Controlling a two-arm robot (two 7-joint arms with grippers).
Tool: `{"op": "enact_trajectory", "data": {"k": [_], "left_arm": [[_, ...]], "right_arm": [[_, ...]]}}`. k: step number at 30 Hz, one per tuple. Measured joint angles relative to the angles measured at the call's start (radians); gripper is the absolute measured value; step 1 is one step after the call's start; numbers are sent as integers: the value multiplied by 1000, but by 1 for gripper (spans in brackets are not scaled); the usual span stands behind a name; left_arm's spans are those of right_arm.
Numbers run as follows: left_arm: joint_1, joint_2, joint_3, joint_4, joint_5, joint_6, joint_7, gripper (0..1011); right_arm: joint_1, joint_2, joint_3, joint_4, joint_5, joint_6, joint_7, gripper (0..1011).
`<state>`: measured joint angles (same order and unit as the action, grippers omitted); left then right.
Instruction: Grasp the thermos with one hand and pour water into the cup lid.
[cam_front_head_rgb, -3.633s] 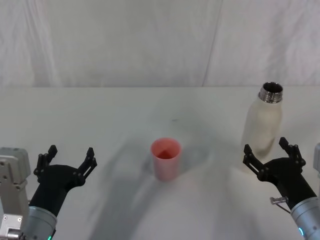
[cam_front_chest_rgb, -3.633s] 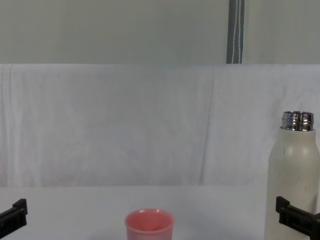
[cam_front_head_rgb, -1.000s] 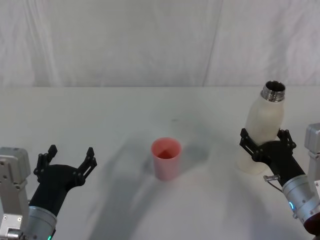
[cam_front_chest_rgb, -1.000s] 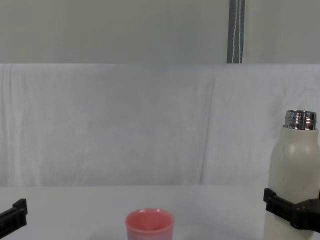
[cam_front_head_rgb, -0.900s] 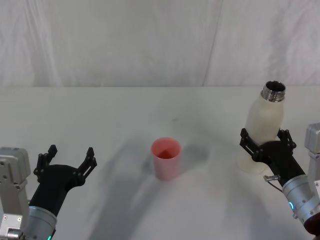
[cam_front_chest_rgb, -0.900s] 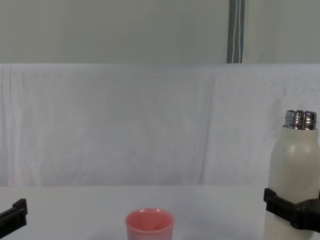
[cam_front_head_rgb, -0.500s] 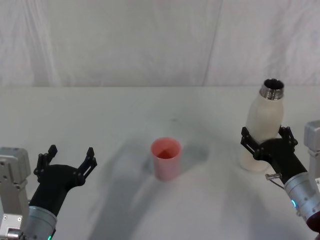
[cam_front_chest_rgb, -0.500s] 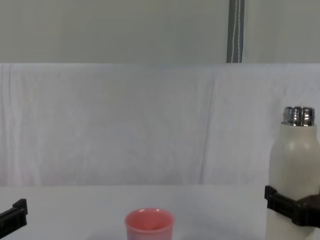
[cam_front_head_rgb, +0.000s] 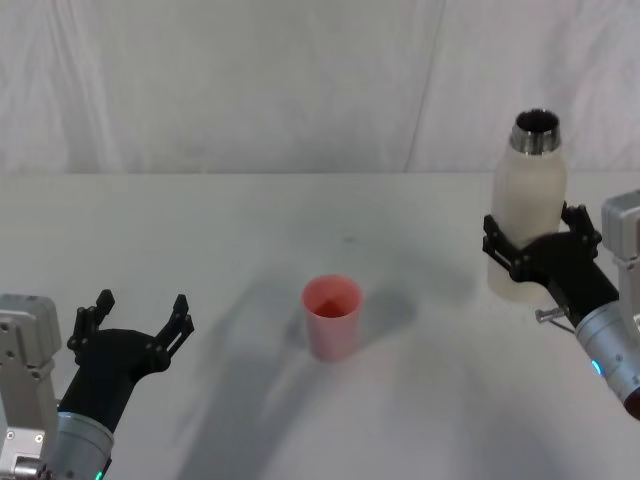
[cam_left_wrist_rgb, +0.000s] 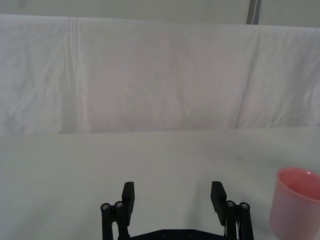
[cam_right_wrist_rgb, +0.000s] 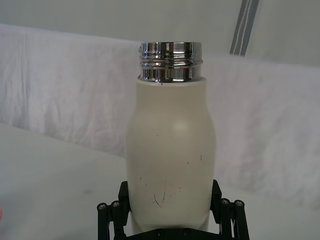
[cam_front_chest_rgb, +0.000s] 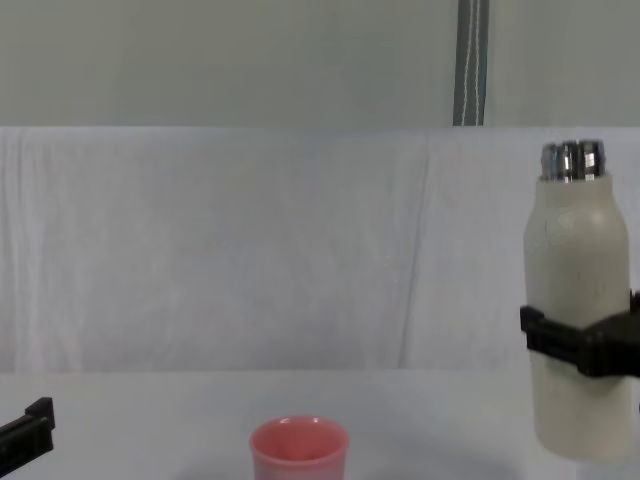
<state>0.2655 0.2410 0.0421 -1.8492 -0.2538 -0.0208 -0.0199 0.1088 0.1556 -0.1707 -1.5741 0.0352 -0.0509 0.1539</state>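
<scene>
Fingers (cam_front_head_rgb: 492, 243) of the right gripper (cam_front_head_rgb: 540, 244) clamp the lower body of the thermos (cam_front_head_rgb: 527, 205), which hangs upright and uncapped above the right side of the surface (cam_front_head_rgb: 250, 220), its base clear of it in the chest view; what it holds cannot be told. Half a second ago its base still rested there, leaning slightly. Near the middle stands the cup lid (cam_front_head_rgb: 332, 317), open and apparently empty, and the left gripper (cam_front_head_rgb: 135, 322) stays parked at the near left, fingers spread wide around nothing.
</scene>
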Motion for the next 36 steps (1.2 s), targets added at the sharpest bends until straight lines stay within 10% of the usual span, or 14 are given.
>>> {"op": "enact_trajectory", "data": {"k": [21,36], "left_arm": [[0,0,0,0,0,0,0,1001],[0,0,0,0,0,0,0,1001]], "right_arm": [[37,29,-18,-51,-81,36,6,950],[57,112,-125,-43,-374,-3,-35,950]]}}
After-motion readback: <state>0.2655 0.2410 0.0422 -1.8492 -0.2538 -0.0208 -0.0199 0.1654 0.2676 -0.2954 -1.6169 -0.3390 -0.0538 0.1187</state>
